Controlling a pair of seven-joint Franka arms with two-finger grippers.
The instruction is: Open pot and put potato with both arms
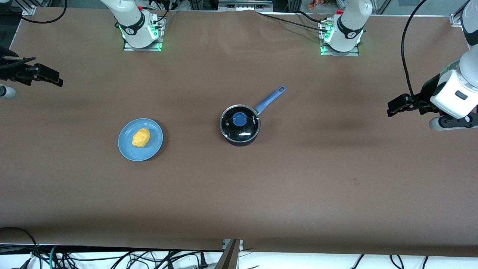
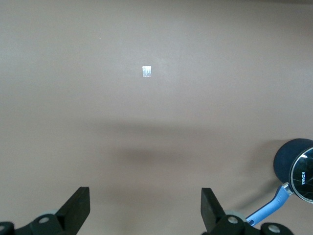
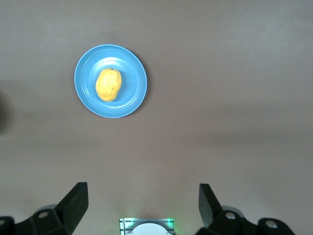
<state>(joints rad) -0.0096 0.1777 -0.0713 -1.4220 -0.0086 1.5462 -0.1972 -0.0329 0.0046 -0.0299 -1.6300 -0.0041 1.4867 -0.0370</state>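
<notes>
A brown cover (image 1: 239,194) spreads flat over my whole table, lit evenly from above with soft shadows. Black cables (image 1: 112,259) tangle on the white floor strip below its near edge.

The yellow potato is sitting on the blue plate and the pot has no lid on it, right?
Not quite. The pot does have its lid on, as the front view shows: clear glass with a blue knob. The potato is indeed on the blue plate.
</notes>
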